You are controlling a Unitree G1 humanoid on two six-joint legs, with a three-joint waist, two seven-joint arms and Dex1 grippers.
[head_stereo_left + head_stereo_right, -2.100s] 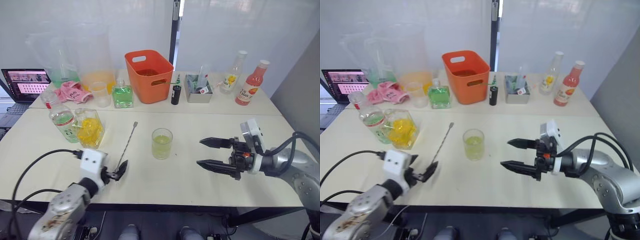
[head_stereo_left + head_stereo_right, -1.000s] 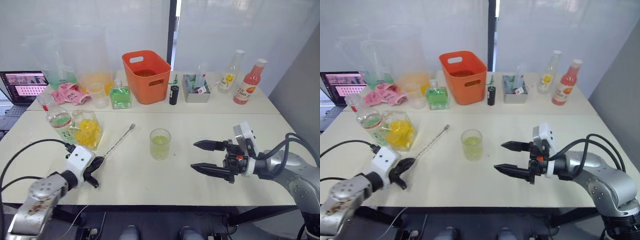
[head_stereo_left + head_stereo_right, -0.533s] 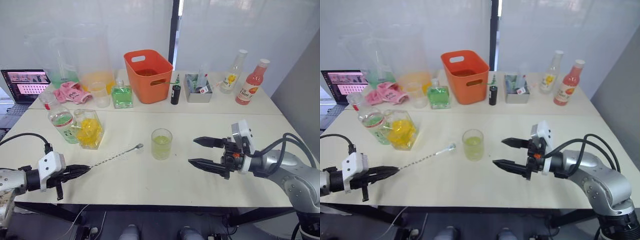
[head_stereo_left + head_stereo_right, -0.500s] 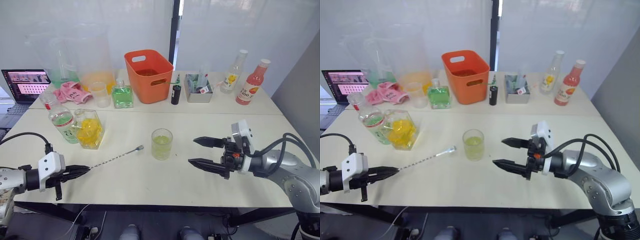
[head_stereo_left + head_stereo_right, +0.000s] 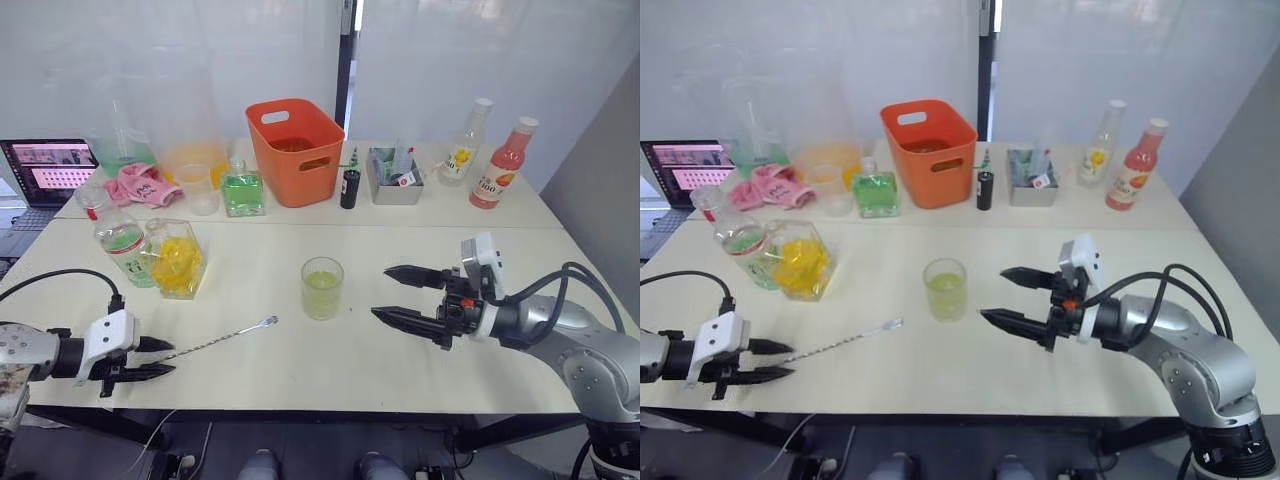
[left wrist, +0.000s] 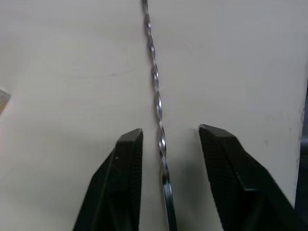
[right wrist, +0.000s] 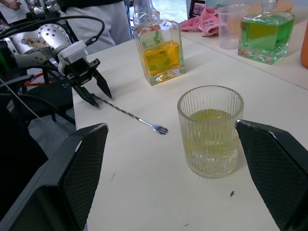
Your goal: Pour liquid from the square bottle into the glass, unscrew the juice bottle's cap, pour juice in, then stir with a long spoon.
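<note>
The spoon (image 5: 218,338) lies flat on the table (image 5: 300,370), its small end pointing toward the glass (image 5: 323,288) but well short of it, its stem running back to the left gripper (image 5: 160,357) at the near left edge. From the head the stem's end seems to sit between that gripper's fingers; the left wrist view settles it: the twisted stem (image 6: 156,103) passes down the gap with table showing on both sides, so the jaws are spread and nothing is grasped. The right wrist view shows what the head views do not: the glass is ribbed and holds pale yellow-green liquid about halfway up, and the spoon tip (image 7: 159,128) ends in a small fork-like shape. The right gripper (image 5: 395,293) hovers to the right of the glass, jaws wide apart, empty. The square bottle (image 5: 176,258) and the juice bottle (image 5: 118,240) stand touching or nearly so at the left; the juice bottle's cap cannot be made out. Bare table lies between spoon, glass and front edge, and between the glass and the right gripper.
</note>
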